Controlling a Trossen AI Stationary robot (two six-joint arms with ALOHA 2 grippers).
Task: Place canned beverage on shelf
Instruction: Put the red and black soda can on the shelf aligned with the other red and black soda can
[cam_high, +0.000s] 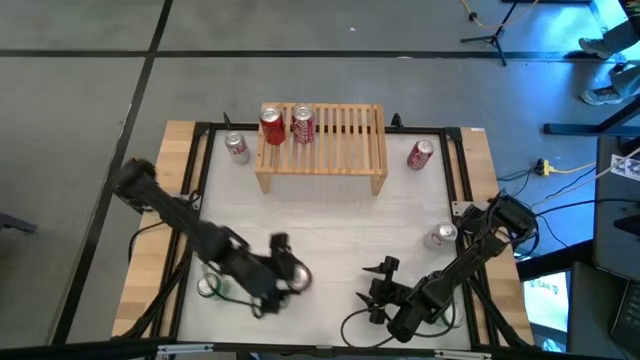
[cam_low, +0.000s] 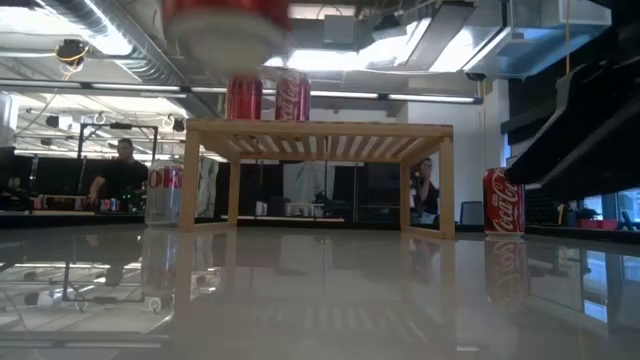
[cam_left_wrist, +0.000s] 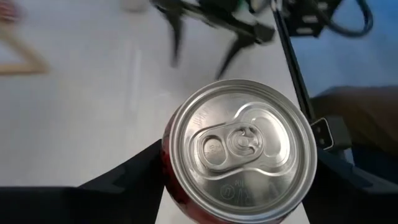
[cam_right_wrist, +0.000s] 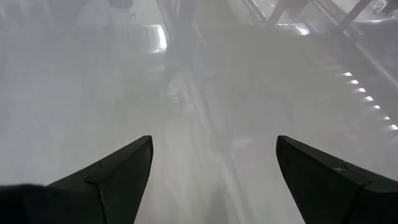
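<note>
The pale wood shelf (cam_high: 322, 143) stands at the table's far side, and also shows in the low view (cam_low: 320, 135). Two red cans (cam_high: 271, 125) (cam_high: 302, 123) stand on its left part. My left gripper (cam_high: 290, 276) is near the table's front, shut on a red can with a silver top (cam_left_wrist: 242, 149). The can is up in the air in the low view (cam_low: 225, 25). My right gripper (cam_high: 378, 285) is open and empty near the front edge, right of the left gripper; its spread fingers show in its wrist view (cam_right_wrist: 211, 168). My left gripper pinches the can's red side wall (cam_left_wrist: 171, 190) just below the top rim, one finger (cam_left_wrist: 124, 183) on each side. The fingers come from above. The can's top faces up toward the wrist camera. The can is lifted clear of the table.
One can (cam_high: 236, 147) stands on the table left of the shelf, one (cam_high: 421, 153) right of it, and another (cam_high: 440, 236) near the right edge. A small round green-and-silver thing (cam_high: 207, 288) lies at the front left. A black frame (cam_high: 190, 190) borders the white tabletop.
</note>
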